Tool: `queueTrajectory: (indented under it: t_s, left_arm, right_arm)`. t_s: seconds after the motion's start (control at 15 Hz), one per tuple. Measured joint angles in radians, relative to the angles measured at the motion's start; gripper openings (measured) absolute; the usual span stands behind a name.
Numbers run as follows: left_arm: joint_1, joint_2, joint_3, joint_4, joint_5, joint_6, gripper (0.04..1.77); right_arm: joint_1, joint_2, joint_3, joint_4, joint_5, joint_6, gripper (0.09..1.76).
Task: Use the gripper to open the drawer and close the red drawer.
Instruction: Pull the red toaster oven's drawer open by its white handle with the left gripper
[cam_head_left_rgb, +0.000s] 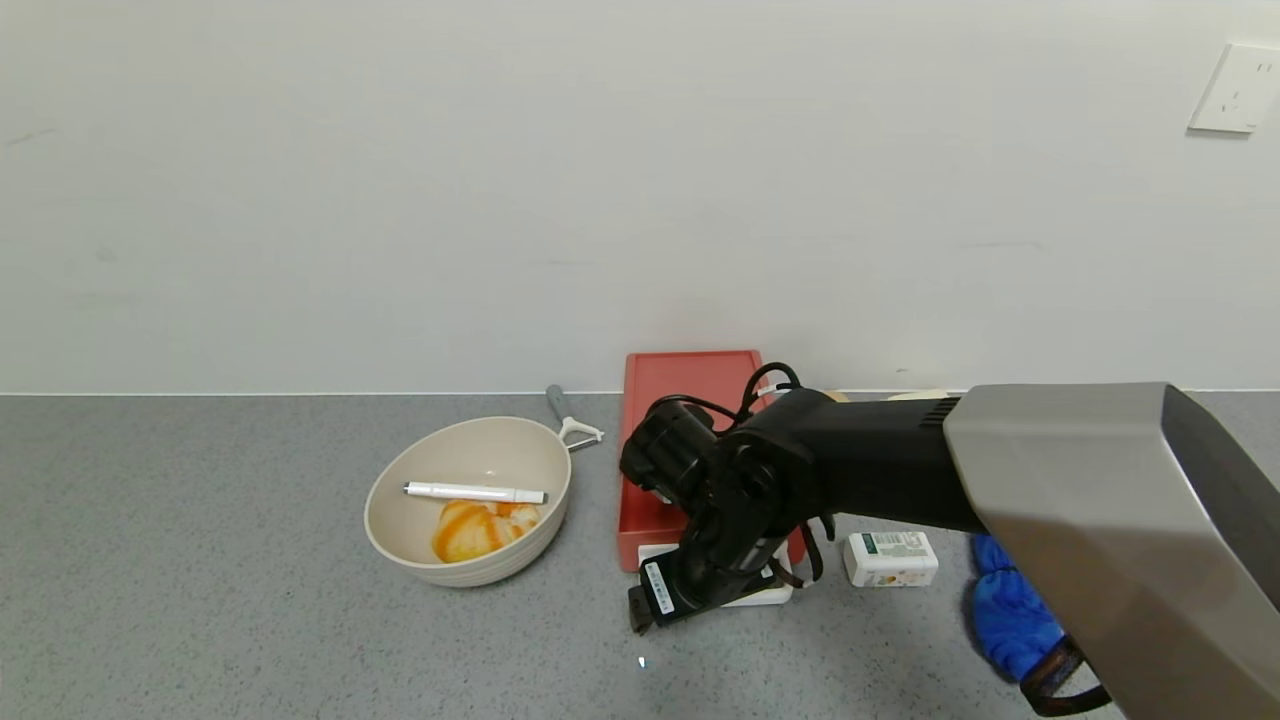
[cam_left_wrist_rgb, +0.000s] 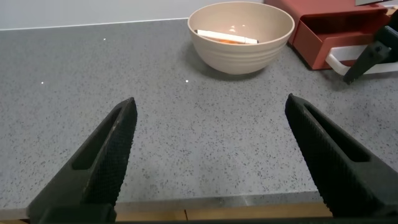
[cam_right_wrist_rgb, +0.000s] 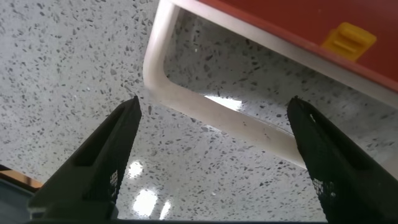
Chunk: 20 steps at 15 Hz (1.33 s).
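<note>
- Your right black end effector (cam_right_wrist_rgb: 211, 155) hangs fingers wide apart over the grey speckled bench (cam_head_left_rgb: 200, 560), holding nothing, poised just above the white loop handle (cam_right_wrist_rgb: 205, 109).
- That handle fronts the flat brick-red plastic drawer (cam_head_left_rgb: 680, 400), which sits against the wall just beside the cream bowl (cam_head_left_rgb: 470, 500).
- Your left end effector (cam_left_wrist_rgb: 211, 155) is parked, also spread wide and empty, near the bench edge.

Even, bright indoor light falls from above. The wall (cam_head_left_rgb: 640, 180) is washed pale, and shadows on the counter (cam_head_left_rgb: 200, 560) are soft and short. In the right wrist view, white glare spots shine on the speckled counter (cam_right_wrist_rgb: 146, 202), and the near claw fingers (cam_right_wrist_rgb: 106, 162) look blurred.
</note>
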Motion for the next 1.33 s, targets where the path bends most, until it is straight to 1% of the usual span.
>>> queueTrajectory:
  t_s: [0.27, 0.47, 0.87, 1.07, 1.13, 1.2, 1.33]
  left_arm:
    - [0.0, 0.0, 0.0, 0.0, 0.0, 0.0, 1.72]
    - [0.0, 0.0, 0.0, 0.0, 0.0, 0.0, 1.72]
    - [0.0, 0.0, 0.0, 0.0, 0.0, 0.0, 1.72]
    - [0.0, 0.0, 0.0, -0.013, 0.0, 0.0, 1.72]
    - [0.0, 0.0, 0.0, -0.113, 0.0, 0.0, 1.72]
    - [0.0, 0.0, 0.0, -0.263, 0.0, 0.0, 1.72]
    - [0.0, 0.0, -0.001, -0.728, 0.0, 0.0, 1.72]
  right_arm:
    - [0.029, -0.018, 0.033, -0.001, -0.001, 0.012, 1.71]
    - [0.043, -0.029, 0.053, -0.001, -0.001, 0.048, 1.71]
    - [0.047, -0.054, 0.119, -0.004, -0.003, 0.067, 1.71]
    - [0.057, -0.063, 0.133, 0.0, 0.0, 0.074, 1.71]
    - [0.059, -0.065, 0.134, 0.0, 0.001, 0.074, 1.71]
    - [0.06, -0.066, 0.134, 0.0, 0.001, 0.073, 1.71]
    - [0.061, -0.07, 0.135, -0.001, 0.0, 0.084, 1.71]
